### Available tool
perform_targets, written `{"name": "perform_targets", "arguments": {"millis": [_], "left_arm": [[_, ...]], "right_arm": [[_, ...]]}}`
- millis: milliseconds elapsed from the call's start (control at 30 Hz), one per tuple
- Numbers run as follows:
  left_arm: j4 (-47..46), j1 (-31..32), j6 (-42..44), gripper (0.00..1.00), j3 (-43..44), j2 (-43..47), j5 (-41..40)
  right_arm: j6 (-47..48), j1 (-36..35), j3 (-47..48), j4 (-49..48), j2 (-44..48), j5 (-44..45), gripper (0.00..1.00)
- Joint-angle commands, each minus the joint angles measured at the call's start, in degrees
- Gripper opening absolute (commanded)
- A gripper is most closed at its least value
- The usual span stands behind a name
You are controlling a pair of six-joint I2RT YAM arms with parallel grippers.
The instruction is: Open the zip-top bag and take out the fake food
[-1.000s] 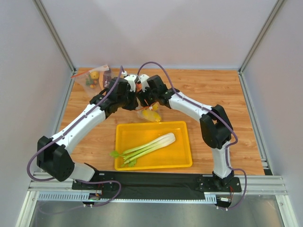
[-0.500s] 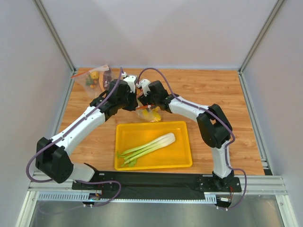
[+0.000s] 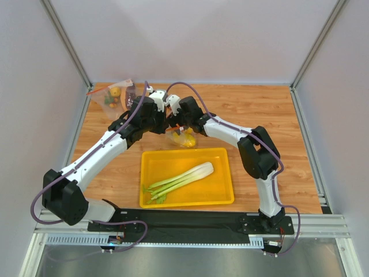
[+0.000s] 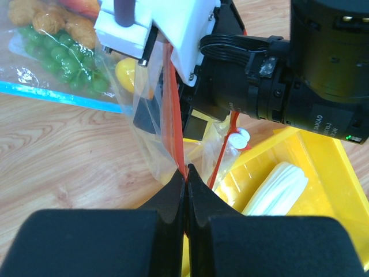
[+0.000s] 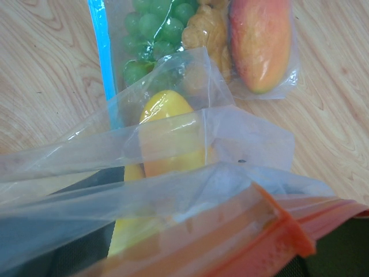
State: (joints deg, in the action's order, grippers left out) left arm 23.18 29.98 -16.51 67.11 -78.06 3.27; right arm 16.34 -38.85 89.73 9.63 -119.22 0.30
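The zip-top bag (image 3: 180, 137) hangs between my two grippers above the far edge of the yellow tray (image 3: 225, 199). My left gripper (image 4: 186, 168) is shut on the bag's red-orange zip strip (image 4: 173, 115). My right gripper (image 4: 167, 51) grips the strip's other side; in its own wrist view the bag (image 5: 190, 190) hides its fingers. A yellow oval fruit (image 5: 167, 130) sits inside the bag. I can make out an orange-red fruit in the bag with the green grapes. The pale-green and white stalk (image 3: 180, 178) lies in the tray.
A clear bag with a blue zip strip (image 5: 102, 52), holding green grapes and other fake food, lies on the wood just behind the held bag. More bagged food (image 3: 114, 95) sits at the table's back left corner. The tray's rim (image 4: 340, 173) is close under the grippers.
Both grippers have edged slightly left and back with the bag held between them. The stalk in the tray has not moved.
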Motion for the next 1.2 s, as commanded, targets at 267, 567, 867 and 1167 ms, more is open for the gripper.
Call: {"name": "perform_targets", "arguments": {"millis": [267, 567, 867, 1167], "left_arm": [[1.25, -0.09, 0.08, 0.0, 2.15, -1.04, 5.87], [0.99, -0.09, -0.45, 0.0, 2.67, -2.97, 7.54], [1.25, -0.09, -0.01, 0.0, 2.85, -2.97, 7.19], [0.21, -0.18, 1.31, 0.3, 2.85, 0.19, 6.84]], "right_arm": [[-0.6, 3.87, 6.68, 10.23, -7.43, 0.67, 0.8], [-1.57, 5.01, 11.25, 14.89, -12.0, 0.85, 0.79], [-2.71, 5.89, 10.65, 17.97, -11.04, -1.87, 0.2], [-7.45, 5.98, 3.35, 15.51, 2.84, -7.06, 0.18]]}}
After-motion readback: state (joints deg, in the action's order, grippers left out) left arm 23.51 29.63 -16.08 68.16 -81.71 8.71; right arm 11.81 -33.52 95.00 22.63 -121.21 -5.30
